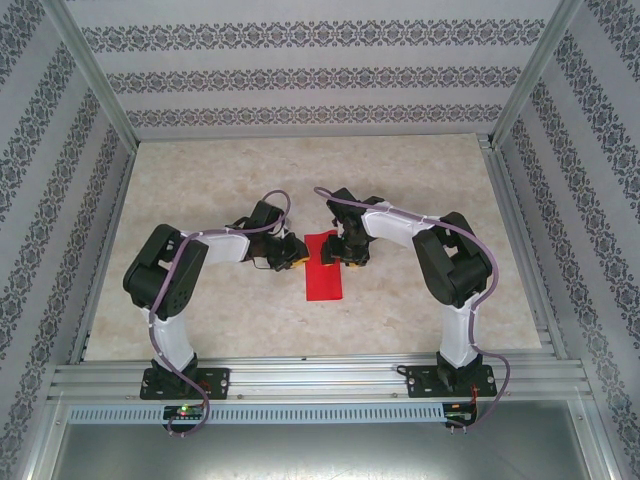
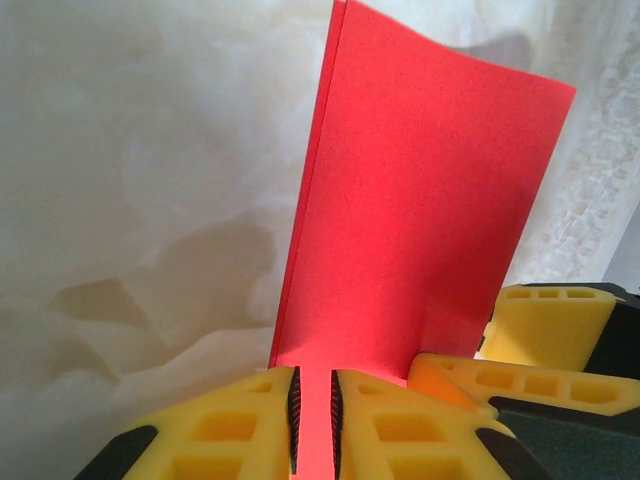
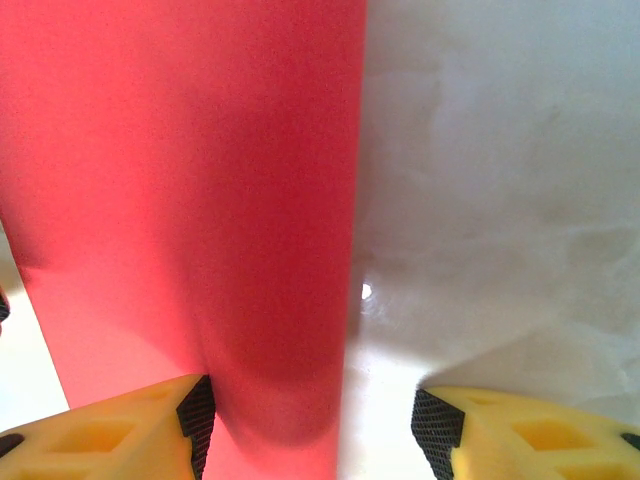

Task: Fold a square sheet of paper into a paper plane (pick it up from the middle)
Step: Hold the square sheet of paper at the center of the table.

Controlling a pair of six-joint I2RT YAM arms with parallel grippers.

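Your left tool [image 2: 315, 425] sits nearly clenched over the folded red sheet's [image 2: 420, 220] near edge; whether it truly grips, you cannot tell. Your right tool [image 3: 312, 430] stands released astride a long edge. The sheet lies on the worktop [image 1: 200, 180] between them: light, limp, easily creased. Take it gently at the middle.

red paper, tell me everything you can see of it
The red sheet is thin, plain, matte bright paper with no markings. It is folded into a long rectangle, and the left wrist view shows two layers along one edge. It lies on the marble-look table between the two arms. The left pincer is closing on one edge. The open right pincer straddles the opposite edge; contact there is unclear.
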